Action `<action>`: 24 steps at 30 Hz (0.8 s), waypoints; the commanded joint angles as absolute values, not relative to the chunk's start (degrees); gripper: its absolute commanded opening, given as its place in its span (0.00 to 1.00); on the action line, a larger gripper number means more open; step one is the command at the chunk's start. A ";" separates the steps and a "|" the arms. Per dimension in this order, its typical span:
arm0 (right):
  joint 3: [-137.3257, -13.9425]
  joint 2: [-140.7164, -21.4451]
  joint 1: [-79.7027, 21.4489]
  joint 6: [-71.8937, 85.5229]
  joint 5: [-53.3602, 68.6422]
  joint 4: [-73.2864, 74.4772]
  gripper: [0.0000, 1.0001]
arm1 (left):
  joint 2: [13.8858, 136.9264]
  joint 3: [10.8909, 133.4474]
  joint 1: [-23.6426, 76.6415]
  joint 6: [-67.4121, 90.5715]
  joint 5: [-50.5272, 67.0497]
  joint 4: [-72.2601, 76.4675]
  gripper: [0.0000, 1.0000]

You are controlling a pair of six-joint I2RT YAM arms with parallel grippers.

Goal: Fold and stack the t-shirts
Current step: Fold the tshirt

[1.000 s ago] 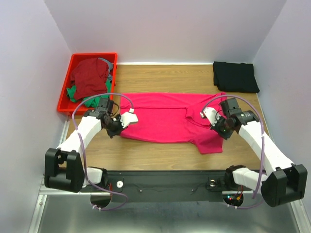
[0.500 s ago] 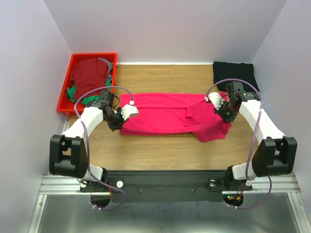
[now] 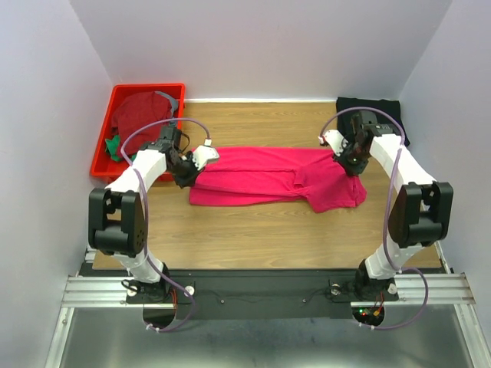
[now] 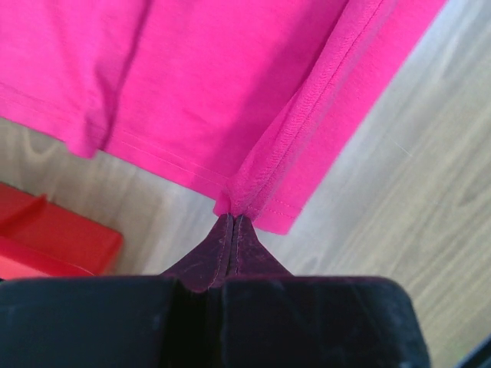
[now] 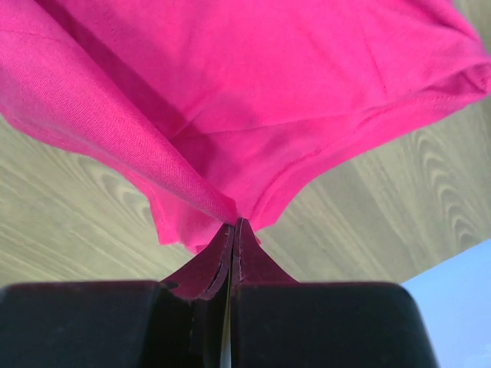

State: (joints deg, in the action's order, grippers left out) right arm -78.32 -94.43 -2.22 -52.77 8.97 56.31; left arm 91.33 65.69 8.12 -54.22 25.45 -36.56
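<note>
**Both ends pinched, shirt stretched across the table**

From the top camera, you've got the pink-red t-shirt point(image 3: 268, 178) lying mid-table point(image 3: 253, 238), its long axis running left to right between your two arms. The left gripper point(image 3: 184, 172) sits at its left end, the right gripper point(image 3: 347, 162) at its right end, each clamped on cloth. A folded black t-shirt point(image 3: 372, 116) waits in the far right corner, just beyond your right arm, which is the nearer one to it. The red bin point(image 3: 102, 157) at far left holds a dark red t-shirt point(image 3: 142, 119) and some green cloth point(image 3: 115, 146).

On the left wrist camera, your fingertips point(image 4: 221, 249) are pressed together on a hemmed corner, and the shirt fans out ahead of them over the wood.

On the right wrist camera it's the same story: fingertips point(image 5: 217, 257) are nipped tight on a gathered edge, with cloth draping away in front.

My read: the fold runs along that long axis, so both hands should travel together.
</note>
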 commanded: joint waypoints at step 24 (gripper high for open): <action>-98.70 -112.93 -0.88 -54.93 10.99 56.42 0.01 | 108.19 84.81 4.57 -51.68 27.16 -37.71 0.00</action>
